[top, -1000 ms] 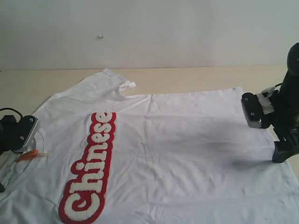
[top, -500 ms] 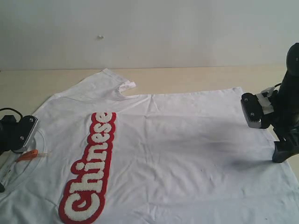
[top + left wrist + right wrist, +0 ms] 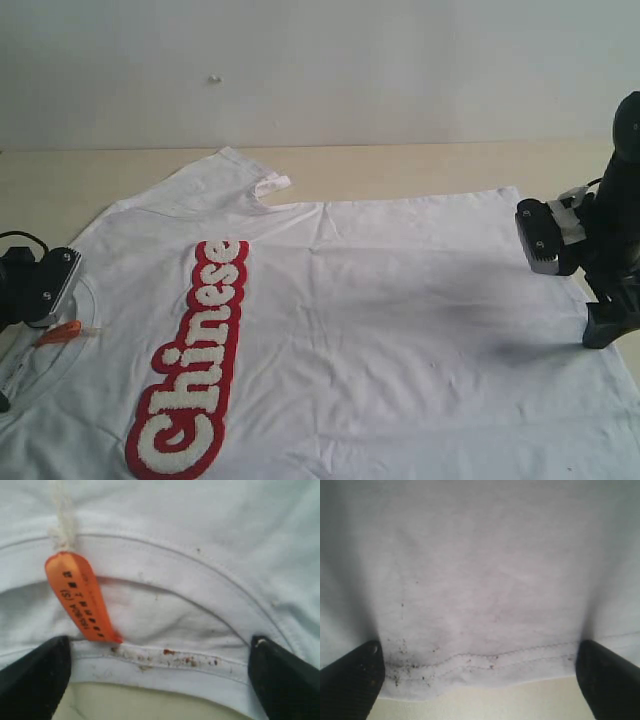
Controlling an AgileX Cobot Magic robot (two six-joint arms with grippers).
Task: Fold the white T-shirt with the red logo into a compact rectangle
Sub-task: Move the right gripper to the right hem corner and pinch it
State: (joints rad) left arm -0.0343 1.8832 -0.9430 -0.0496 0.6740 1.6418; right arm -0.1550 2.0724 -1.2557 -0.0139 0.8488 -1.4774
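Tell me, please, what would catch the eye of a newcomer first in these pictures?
The fuzzy white "Chinese" lettering with its thick red outline stands out first, on the left of the exterior view, across the large white cotton T-shirt spread flat on the pale table. Next, a small orange tag hangs at the collar, near the open left claw.

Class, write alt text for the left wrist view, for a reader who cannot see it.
Close-up of the ribbed collar of the white T-shirt, with an orange tag on a white string lying across the neck opening. The open left gripper has a black fingertip at each side of the collar's edge, pale table showing beyond it.
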